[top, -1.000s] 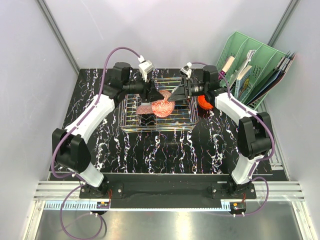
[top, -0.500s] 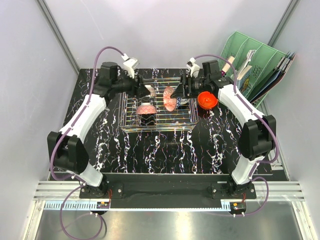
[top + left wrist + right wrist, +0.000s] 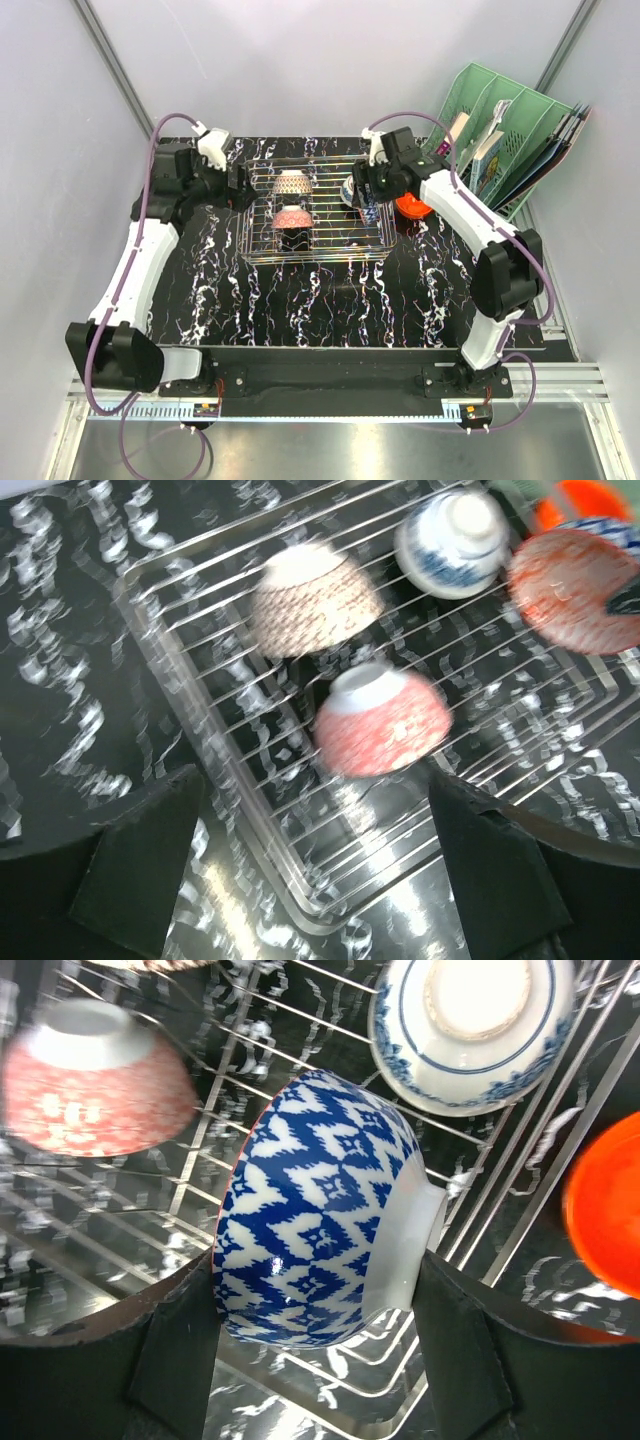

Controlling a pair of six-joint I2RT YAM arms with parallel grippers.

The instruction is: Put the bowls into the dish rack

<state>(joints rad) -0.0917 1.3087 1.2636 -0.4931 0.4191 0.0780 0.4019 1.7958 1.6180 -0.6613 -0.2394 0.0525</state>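
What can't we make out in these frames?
1. The orange bowl: the right arm covers part in top view; right wrist view's edge cuts it off.
2. The blue patterned bowl in the right gripper: mostly hidden under the wrist from above; contact with the dish rack wires unclear in right wrist view.
3. The pink-red bowl: pattern smeared by motion blur in left wrist view.

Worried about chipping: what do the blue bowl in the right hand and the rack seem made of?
Blue bowl: probably glazed ceramic, glossy painted pattern, white foot ring. Rack: likely polished metal wire, thin silvery rods catching light.
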